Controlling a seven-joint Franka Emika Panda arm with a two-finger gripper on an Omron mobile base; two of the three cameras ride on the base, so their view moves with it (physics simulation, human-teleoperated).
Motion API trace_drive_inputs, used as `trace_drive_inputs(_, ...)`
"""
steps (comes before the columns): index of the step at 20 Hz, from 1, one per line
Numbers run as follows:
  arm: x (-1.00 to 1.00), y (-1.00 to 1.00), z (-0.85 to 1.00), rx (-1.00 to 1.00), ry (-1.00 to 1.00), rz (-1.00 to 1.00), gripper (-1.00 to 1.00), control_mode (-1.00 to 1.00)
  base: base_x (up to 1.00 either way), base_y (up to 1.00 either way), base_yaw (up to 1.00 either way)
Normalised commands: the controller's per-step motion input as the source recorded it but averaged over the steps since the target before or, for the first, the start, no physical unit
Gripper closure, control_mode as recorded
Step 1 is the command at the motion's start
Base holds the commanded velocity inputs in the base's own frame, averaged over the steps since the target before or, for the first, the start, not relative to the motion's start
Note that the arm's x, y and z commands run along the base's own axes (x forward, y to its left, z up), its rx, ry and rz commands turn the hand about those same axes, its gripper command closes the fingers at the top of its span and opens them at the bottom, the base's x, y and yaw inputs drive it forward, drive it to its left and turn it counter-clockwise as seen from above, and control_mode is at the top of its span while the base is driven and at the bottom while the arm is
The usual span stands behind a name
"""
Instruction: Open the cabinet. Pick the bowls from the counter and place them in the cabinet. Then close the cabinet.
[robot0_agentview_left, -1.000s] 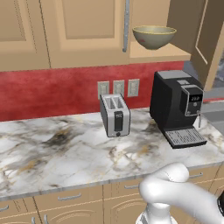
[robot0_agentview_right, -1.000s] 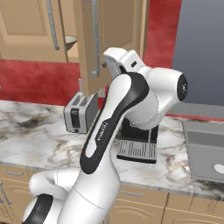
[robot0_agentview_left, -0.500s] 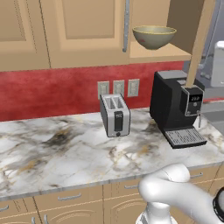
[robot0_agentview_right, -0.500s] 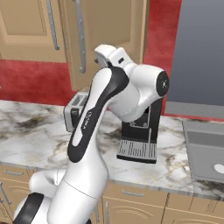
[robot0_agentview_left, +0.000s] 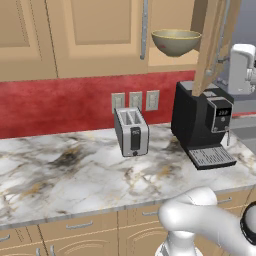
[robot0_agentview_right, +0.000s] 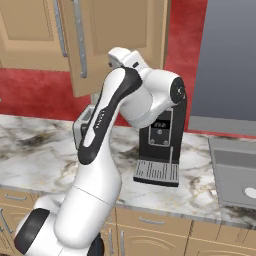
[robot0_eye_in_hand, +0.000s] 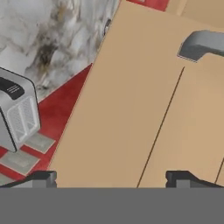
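Note:
The cabinet's left door (robot0_agentview_left: 95, 35) is shut. Its right door (robot0_agentview_left: 215, 45) stands partly open, angled out from the front. Inside, on the bottom shelf, sits the deeper olive-yellow bowl (robot0_agentview_left: 176, 42). The shallow tan-rimmed bowl is hidden or out of view. My gripper (robot0_agentview_left: 226, 61) is at the outer face of the right door (robot0_agentview_right: 120, 45), beside its bar handle (robot0_agentview_right: 80, 40). In the hand view the gripper (robot0_eye_in_hand: 113, 178) is open. Its fingertips (robot0_eye_in_hand: 41, 178) are wide apart and face the tan door panel (robot0_eye_in_hand: 131, 109), with the handle (robot0_eye_in_hand: 201, 43) at upper right.
A silver toaster (robot0_agentview_left: 131, 131) and a black coffee machine (robot0_agentview_left: 202, 122) stand on the marble counter (robot0_agentview_left: 60, 170) below the cabinet. Wall outlets (robot0_agentview_left: 135, 101) sit on the red backsplash. A sink (robot0_agentview_right: 235, 172) lies to the right. Drawers (robot0_agentview_left: 80, 227) run under the counter.
The right door has swung in toward the cabinet front, and my hand has moved left along with it against its outer face. The olive bowl has stayed on the shelf.

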Motion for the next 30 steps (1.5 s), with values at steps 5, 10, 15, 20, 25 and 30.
trace_drive_inputs(5,0.53,0.05,0.00,0.00,-0.08,0.00,-1.00,-1.00,0.00,0.00,0.00)
trace_drive_inputs(10,0.45,0.08,0.00,0.00,-0.14,0.00,-1.00,-1.00,0.00,0.00,0.00)
trace_drive_inputs(15,0.39,0.12,0.00,0.00,-0.17,0.00,-1.00,-1.00,0.00,0.00,0.00)
trace_drive_inputs(20,0.37,0.16,0.04,0.00,-0.13,0.00,-1.00,-1.00,0.00,0.00,0.00)
trace_drive_inputs(25,0.38,0.24,0.07,0.00,-0.10,-0.01,-1.00,-1.00,0.00,0.00,0.00)
trace_drive_inputs(30,0.36,0.28,0.20,0.00,-0.01,-0.03,-1.00,-1.00,0.00,0.00,0.00)
